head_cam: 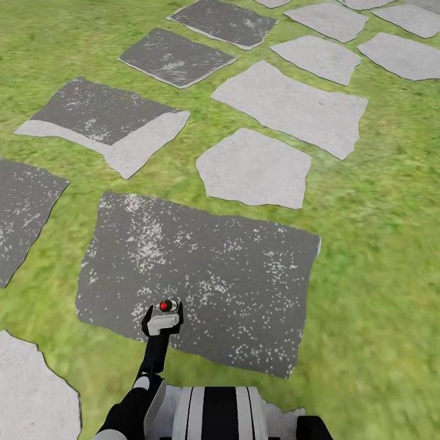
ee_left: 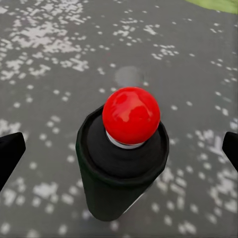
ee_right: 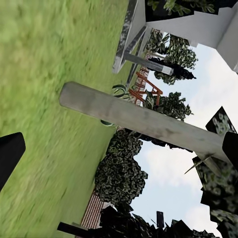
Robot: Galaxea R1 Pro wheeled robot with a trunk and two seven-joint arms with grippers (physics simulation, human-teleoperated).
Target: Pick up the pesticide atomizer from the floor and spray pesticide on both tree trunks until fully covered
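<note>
Atomizer (head_cam: 165, 318) is standing upright on the big dark paving slab (head_cam: 244, 275) right in front of me, and my left gripper (head_cam: 162, 327) is down around it. Left wrist view looks straight onto its red button (ee_left: 131, 115) and black neck, my fingertips (ee_left: 10, 153) spread wide on either side, not touching yet. Looks small, light and rigid, probably slick plastic, so I'd squeeze the body below the head. Right gripper is open and empty; its wrist view shows a pale tree trunk (ee_right: 139, 119) across the lawn (ee_right: 54, 74).

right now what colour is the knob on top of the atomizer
Glossy red knob, clearest in the left wrist view.
</note>
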